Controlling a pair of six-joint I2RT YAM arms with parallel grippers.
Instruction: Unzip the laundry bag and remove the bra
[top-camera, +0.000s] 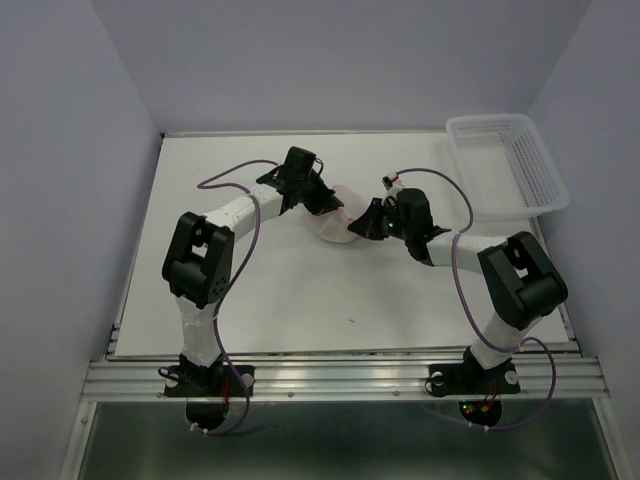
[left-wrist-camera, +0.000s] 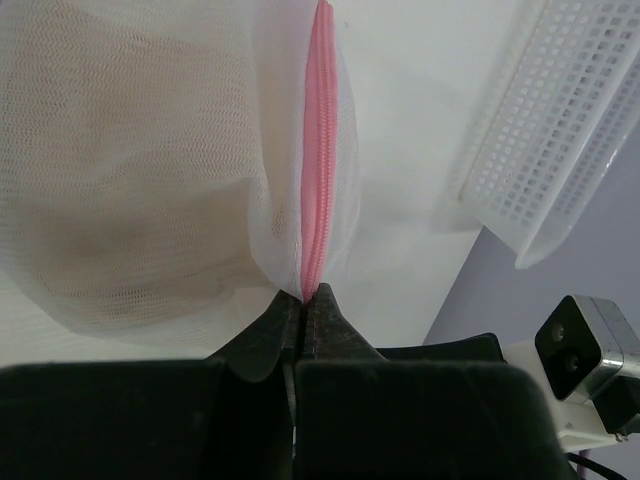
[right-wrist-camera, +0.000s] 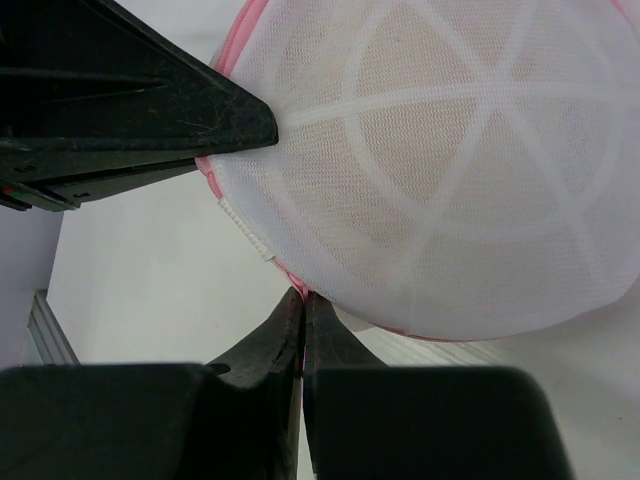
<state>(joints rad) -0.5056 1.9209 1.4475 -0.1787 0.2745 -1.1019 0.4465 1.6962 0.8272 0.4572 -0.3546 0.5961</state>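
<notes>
The laundry bag (top-camera: 335, 215), a round pouch of translucent white mesh, sat on the white table (top-camera: 300, 290) toward its far middle, between the two arms. Through the mesh the bra (right-wrist-camera: 420, 130) showed as a beige, rounded shape inside. The pink zipper (left-wrist-camera: 320, 150) ran closed along the seam, as far as the left wrist view showed. The left gripper (left-wrist-camera: 303, 300) came at the bag from the left, its jaws pressed together on the zipper edge. The right gripper (right-wrist-camera: 302, 300) came from the right, its jaws likewise pinched tight on the pink rim at the near side of the pouch; whether it had the zipper pull itself could not be told. A white plastic lattice basket (top-camera: 505, 165) stood at the far right corner of the table, well apart from the bag.
</notes>
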